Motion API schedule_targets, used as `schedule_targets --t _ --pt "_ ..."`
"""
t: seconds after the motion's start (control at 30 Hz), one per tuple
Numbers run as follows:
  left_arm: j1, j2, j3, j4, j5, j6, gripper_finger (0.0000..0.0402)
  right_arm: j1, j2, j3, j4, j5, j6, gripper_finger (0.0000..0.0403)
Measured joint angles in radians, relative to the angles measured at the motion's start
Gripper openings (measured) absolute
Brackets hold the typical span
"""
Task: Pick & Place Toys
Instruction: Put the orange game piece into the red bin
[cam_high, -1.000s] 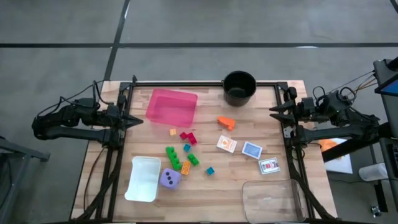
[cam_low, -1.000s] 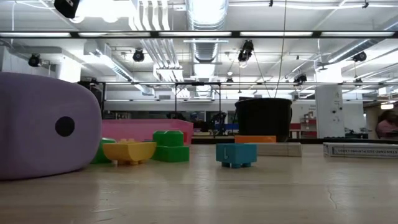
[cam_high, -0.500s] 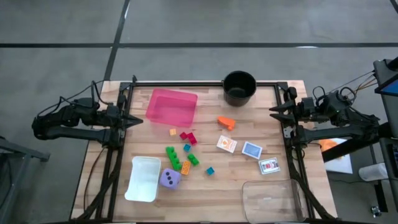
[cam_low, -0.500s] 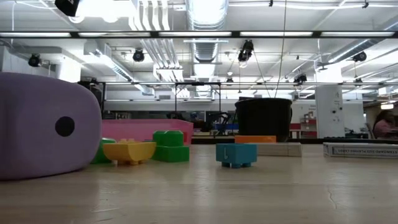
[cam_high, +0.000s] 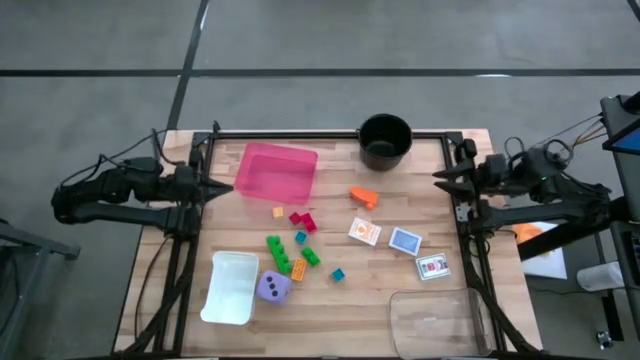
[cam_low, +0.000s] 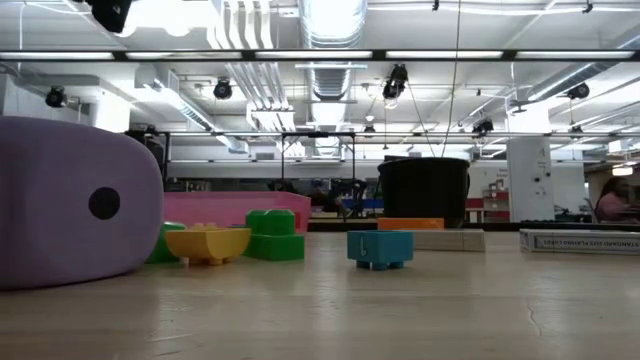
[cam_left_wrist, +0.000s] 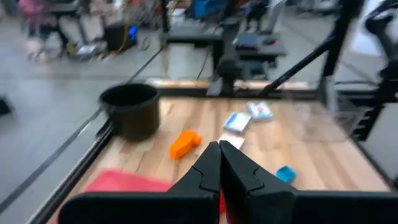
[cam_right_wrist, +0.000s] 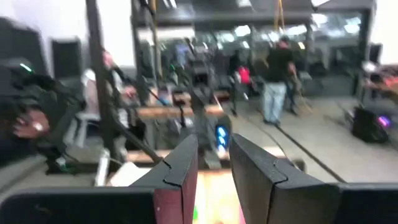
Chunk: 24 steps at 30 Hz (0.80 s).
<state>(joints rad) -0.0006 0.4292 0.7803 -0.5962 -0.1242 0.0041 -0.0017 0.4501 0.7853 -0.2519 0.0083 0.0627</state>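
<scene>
The toys lie on the wooden table. The purple die (cam_high: 273, 287) sits near the front, and fills the left of the low view (cam_low: 70, 200). Green (cam_high: 273, 243), red (cam_high: 302, 219), orange (cam_high: 364, 197) and teal (cam_high: 338, 274) bricks lie mid-table. The orange (cam_high: 364, 232), blue (cam_high: 404, 241) and white-red (cam_high: 432, 266) cards lie flat to their right. My left gripper (cam_high: 230, 189) is shut and empty at the left edge, beside the pink tray (cam_high: 275, 172). My right gripper (cam_high: 437, 180) hovers at the right edge, its fingers (cam_right_wrist: 186, 158) a little apart, empty.
The black round pot (cam_high: 385, 140) stands at the far edge. A white tub (cam_high: 232, 287) sits near the front left beside the die. A clear tub (cam_high: 435, 320) sits at the front right. A black frame rims the table. People show in the room beyond.
My left gripper has edged a little toward the pink tray, still shut. The toys and my right arm have kept still.
</scene>
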Motion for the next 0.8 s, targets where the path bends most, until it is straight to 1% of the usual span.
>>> schedule_targets --t 0.1,0.2,0.3,0.4,0.5,0.6,0.7,0.8 --pt "0.0 0.037 0.0 -0.019 -0.015 -0.005 0.0025 0.0 0.046 0.0 -0.073 0.107 0.008 0.0096" --pt "0.0 0.089 0.0 -0.022 -0.015 -0.005 0.0069 -0.001 0.108 0.0 -0.121 0.231 0.01 0.0103" --pt "0.0 0.142 0.0 -0.023 -0.019 -0.004 0.0125 -0.002 0.18 0.001 -0.159 0.29 0.01 0.0136" --pt "0.0 0.183 0.0 -0.022 -0.054 0.007 0.018 -0.005 0.254 0.002 -0.171 0.348 0.009 0.0188" --pt "0.0 0.224 0.0 -0.006 -0.07 0.018 0.0225 -0.015 0.325 0.002 -0.173 0.369 -0.008 0.0243" --pt "0.0 0.26 0.0 0.022 -0.071 0.019 0.0254 -0.031 0.394 0.002 -0.176 0.369 -0.016 0.0287" --pt "0.0 0.296 0.0 0.039 -0.071 0.022 0.0265 -0.049 0.456 0.002 -0.178 0.37 -0.025 0.0314" --pt "0.0 0.326 -0.017 0.087 -0.071 0.029 0.0267 -0.06 0.518 0.003 -0.176 0.369 -0.048 0.0324"
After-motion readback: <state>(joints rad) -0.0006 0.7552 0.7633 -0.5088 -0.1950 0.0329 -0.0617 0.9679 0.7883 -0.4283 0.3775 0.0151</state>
